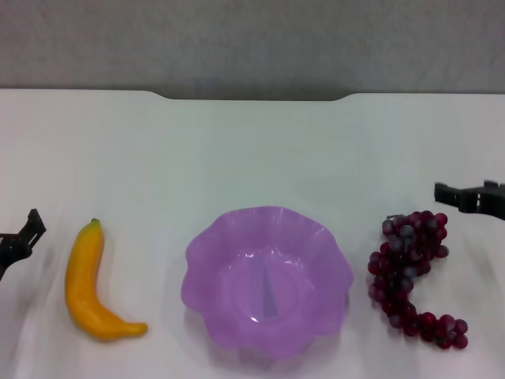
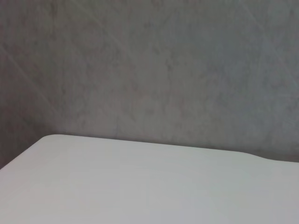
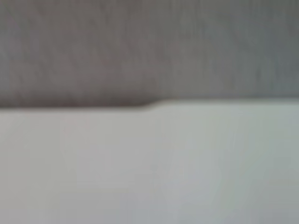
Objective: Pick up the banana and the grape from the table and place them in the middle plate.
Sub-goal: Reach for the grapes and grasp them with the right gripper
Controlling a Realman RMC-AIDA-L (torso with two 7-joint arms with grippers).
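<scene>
Showing the layout before any fruit is lifted: the middle plate (image 1: 267, 278), a translucent purple dish with a scalloped rim, sits empty toward the near edge of the table (image 1: 252, 158), about midway between the left and right edges, so that either arm can reach it from its own side. The banana (image 1: 92, 284) lies flat on the table on the left side of the plate, well apart from its rim, green stem tip pointing toward the far edge and the curved lower end turned toward the plate. The grape (image 1: 412, 272), a dark red bunch, lies on the right side, just beside the rim but not touching it, trailing toward the near right corner. The left gripper (image 1: 22, 237) shows only as a dark tip at the left edge, close to the banana but clear of it; whether its claw is released or clenched cannot be told. The right gripper (image 1: 472, 197) enters at the right edge, beyond the top of the bunch and touching nothing; its claw state likewise cannot be told. Each fruit thus lies on the side of the nearer arm, which suggests one pick per arm. Both wrist views show only bare table and a grey wall behind it, with no fruit in sight.
</scene>
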